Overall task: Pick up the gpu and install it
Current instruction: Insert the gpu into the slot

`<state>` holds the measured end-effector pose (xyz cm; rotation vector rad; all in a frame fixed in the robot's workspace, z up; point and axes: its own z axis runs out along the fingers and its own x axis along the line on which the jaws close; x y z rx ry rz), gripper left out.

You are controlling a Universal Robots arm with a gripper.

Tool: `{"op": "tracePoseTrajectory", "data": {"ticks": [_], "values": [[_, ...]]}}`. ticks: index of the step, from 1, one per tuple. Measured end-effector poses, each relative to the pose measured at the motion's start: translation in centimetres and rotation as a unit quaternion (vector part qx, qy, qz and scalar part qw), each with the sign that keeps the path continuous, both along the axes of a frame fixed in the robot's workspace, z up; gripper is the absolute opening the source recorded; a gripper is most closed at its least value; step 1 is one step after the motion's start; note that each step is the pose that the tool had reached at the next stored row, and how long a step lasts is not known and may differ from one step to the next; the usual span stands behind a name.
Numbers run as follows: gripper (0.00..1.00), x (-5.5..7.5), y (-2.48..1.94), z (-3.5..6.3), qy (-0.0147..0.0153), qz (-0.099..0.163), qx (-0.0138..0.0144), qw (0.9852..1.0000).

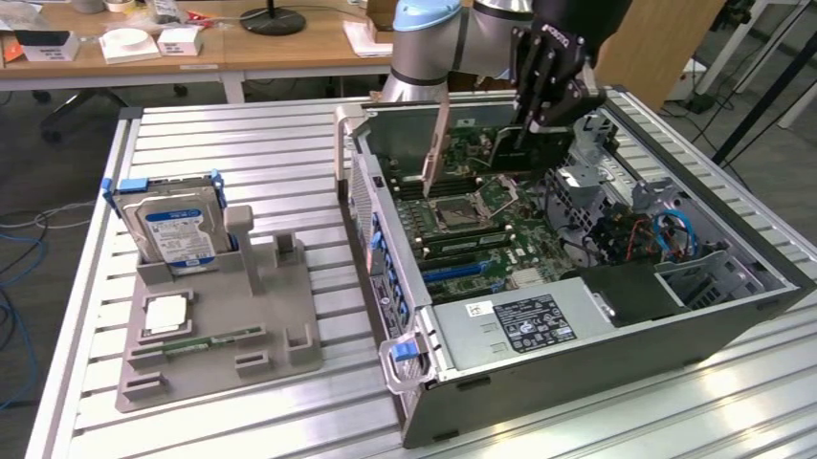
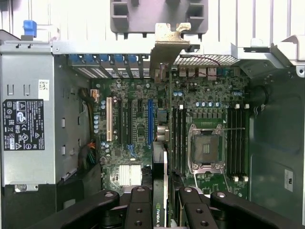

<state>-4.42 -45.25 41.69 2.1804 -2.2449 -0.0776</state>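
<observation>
The computer case [image 1: 613,354] lay on its side on the slatted metal table [image 1: 255,143] with its open side up, so the motherboard [image 1: 511,258] inside was in plain sight. The gripper [image 1: 542,120] hung over the far end of the case, the end away from the power supply [image 1: 523,320], and its fingers [image 2: 140,205] were pinched on the gpu [image 1: 521,153]. The gpu was held on edge above the board, up inside the opening of the case and tilted a little in the exterior view, with its pale metal bracket [image 1: 438,143] toward the side wall of the case that faced the exterior view's left. From the wrist, the gpu [image 2: 160,162] showed edge-on as a thin dark strip between the finger pairs of the gripper [image 2: 164,202]. It ran across the board toward the slotted back wall of the case, where its bracket [image 2: 167,45] overlapped the rim. Along the board it lay just beside the blue slot [image 2: 150,119], between that slot and the processor socket [image 2: 207,148]. Whether its lower edge touched any slot could not be told. The power supply [image 2: 28,124] filled the end of the case beyond the slots. Outside the case, to the exterior view's left, a grey holder tray [image 1: 275,316] sat on the table. A hard drive [image 1: 179,234] stood upright at its far end, and a small green memory stick [image 1: 210,339] stood on edge nearer its front.
</observation>
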Motion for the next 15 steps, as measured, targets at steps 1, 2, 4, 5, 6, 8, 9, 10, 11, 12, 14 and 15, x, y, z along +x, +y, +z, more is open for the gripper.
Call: {"op": "tracePoseTrajectory", "data": {"ticks": [1, 2, 4, 5, 6, 8, 9, 10, 11, 12, 14, 15], "values": [[0.26, 0.01, 0.03, -0.04, 0.0000, 0.000, 0.0000, 1.0000], [0.26, 0.01, 0.04, -0.05, -0.0001, 0.000, 0.0001, 1.0000], [0.26, 0.00, 0.04, -0.04, 0.0000, 0.000, 0.0000, 1.0000], [0.26, 0.00, 0.04, -0.04, 0.0000, 0.000, 0.0000, 1.0000], [0.26, 0.00, 0.05, -0.07, 0.0000, 0.000, 0.0001, 1.0000], [0.26, -0.01, 0.08, -0.14, 0.0000, 0.000, 0.0039, 1.0000], [0.26, 0.00, 0.09, -0.17, 0.0000, 0.000, 0.0077, 1.0000], [0.26, 0.00, 0.10, -0.21, 0.0000, 0.000, 0.0129, 0.9999], [0.26, 0.00, 0.13, -0.24, 0.0000, 0.000, 0.0177, 0.9998], [0.26, 0.00, 0.15, -0.28, 0.0000, 0.000, 0.0215, 0.9998], [0.26, 0.06, 0.22, -0.35, 0.0000, 0.000, 0.0227, 0.9997], [0.26, 0.13, 0.23, -0.37, 0.0000, 0.000, 0.0227, 0.9997]]}}
